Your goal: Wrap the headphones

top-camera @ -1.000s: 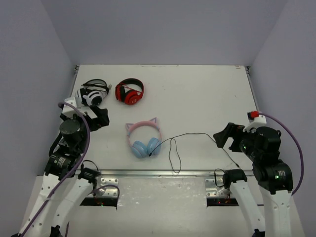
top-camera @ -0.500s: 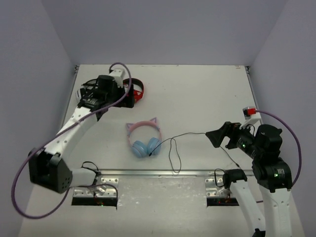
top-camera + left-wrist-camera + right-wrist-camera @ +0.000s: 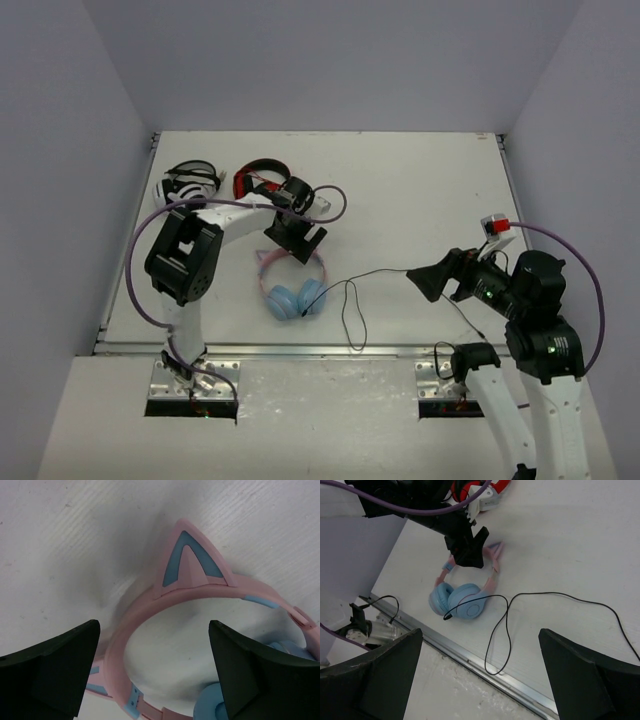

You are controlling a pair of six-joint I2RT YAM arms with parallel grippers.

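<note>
Left of the table's middle, toward the near edge, the headphones (image 3: 293,290) lie flat on the table (image 3: 430,180). The pink headband (image 3: 131,625) points to the far edge, one cat ear (image 3: 192,565) sharp in the left wrist view. The blue ear cups (image 3: 295,299) sit side by side on the near-edge side. The thin black cable (image 3: 385,272) runs from the cups toward the right edge, and one loose loop drops down to the near edge.

The left hand (image 3: 294,240) hangs right over the headband. Its fingers (image 3: 55,665) are spread wide, the band arcs between them, and it grips nothing. Cannot tell if it touches the band.

The right hand (image 3: 428,283) hovers near the right edge, above the cable's far stretch. It is wide open too and holds nothing.

Near the far left corner are the white-and-black headphones (image 3: 187,185). The red-and-black headphones (image 3: 258,178) sit just beside them, partly covered by the left arm.
</note>
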